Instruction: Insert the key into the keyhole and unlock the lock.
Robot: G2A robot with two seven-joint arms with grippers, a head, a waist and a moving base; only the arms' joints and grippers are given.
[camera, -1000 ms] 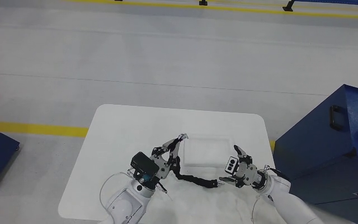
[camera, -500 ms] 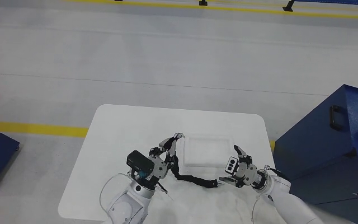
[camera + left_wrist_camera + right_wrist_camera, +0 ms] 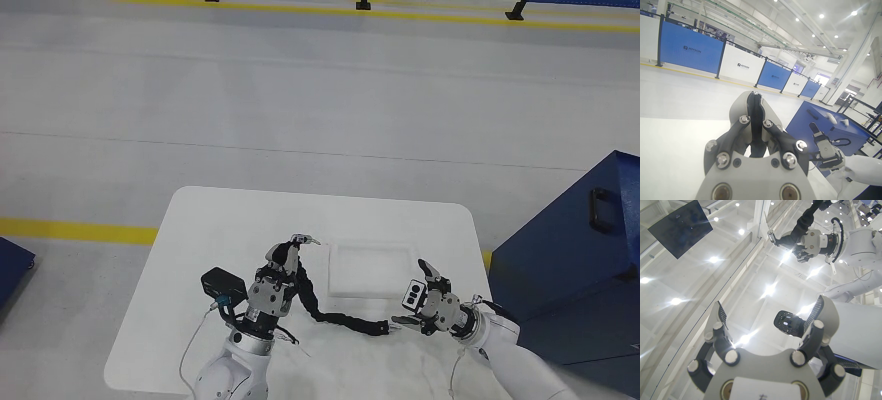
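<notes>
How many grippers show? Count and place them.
2: left gripper, shut on the black cable, beside the white tray's left edge; right gripper, open, at its near right corner.

We see a pale grey floor crossed by a yellow line at the left edge, a white table at lower centre, a blue cabinet at right, and blue-and-white partition panels beneath round ceiling lights.

Table, tray, cabinet
A shallow white tray lies on the white table; a blue cabinet stands beside the table.
</notes>
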